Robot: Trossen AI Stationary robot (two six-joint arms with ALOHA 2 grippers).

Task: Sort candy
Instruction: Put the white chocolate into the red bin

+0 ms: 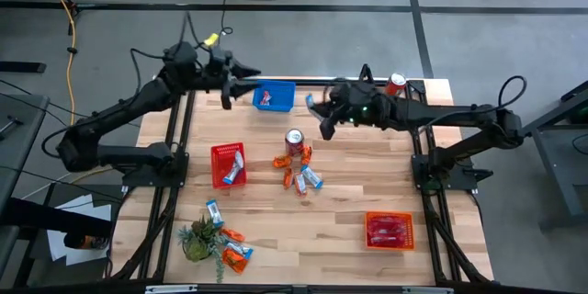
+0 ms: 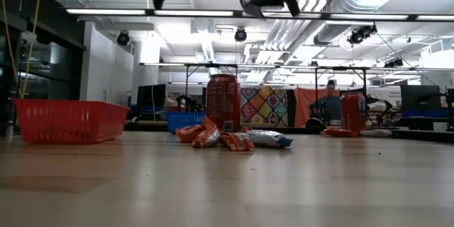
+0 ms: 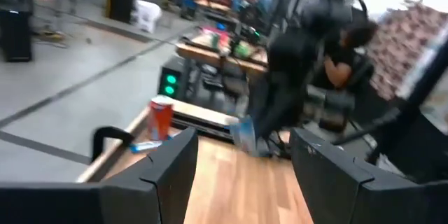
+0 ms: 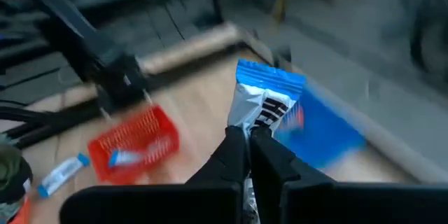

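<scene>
My right gripper (image 1: 322, 113) (image 4: 249, 143) hangs in the air to the right of the blue basket (image 1: 274, 97), shut on a blue-and-white candy packet (image 4: 268, 96) (image 1: 310, 103). My left gripper (image 1: 246, 75) (image 3: 241, 171) stands open and holds nothing, raised over the table's far edge just left of the blue basket. More candy (image 1: 299, 173) (image 2: 234, 139) lies in a pile on the table in front of a red can (image 1: 294, 140). One blue-and-white packet lies in the red basket (image 1: 228, 163), and pink-red ones lie in the orange basket (image 1: 389, 231). My right gripper pinches the packet's near end (image 4: 245, 124) between its two fingers. The fingers come from the table's right, slanting a little downward. The rest of the packet sticks out past the fingertips, lifted clear of the table.
A small plant (image 1: 197, 241) with several packets around it sits at the near left. A second can (image 1: 395, 84) stands at the far right corner. Bare wood lies between the pile and the orange basket.
</scene>
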